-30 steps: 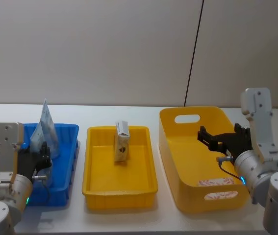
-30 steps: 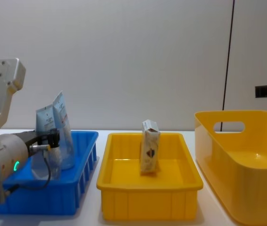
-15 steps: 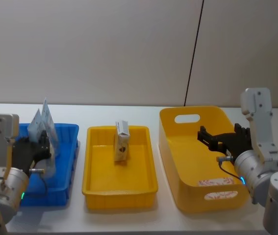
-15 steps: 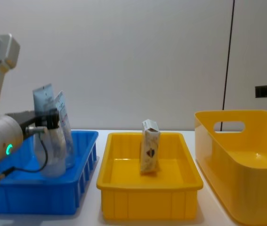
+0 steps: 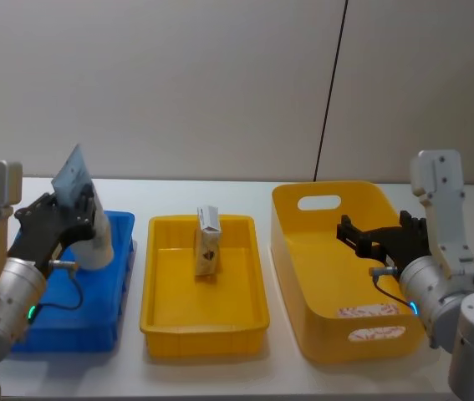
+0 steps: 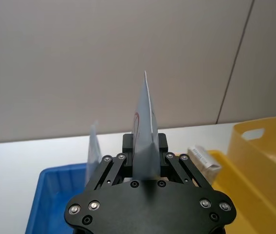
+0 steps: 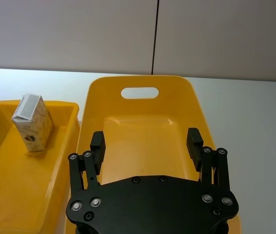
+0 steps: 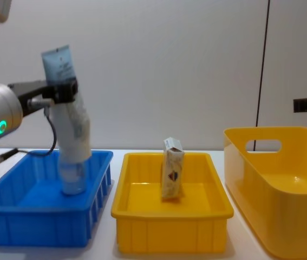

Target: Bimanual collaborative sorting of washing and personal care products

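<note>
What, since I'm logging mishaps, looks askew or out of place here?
Nothing looks spilled or damaged. Only the pouch clamped in the left gripper sits askew, tilted above the blue bin. The carton stands alone in the yellow tray; the right gripper hangs open over the deep yellow bin.

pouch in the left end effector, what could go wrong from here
1. The left end effector pinches the soft pouch near its top; it bends below and could slip or swing.
2. Its bottom appears to hang below the rim of the blue bin, so a sideways move could snag the wall.
</note>
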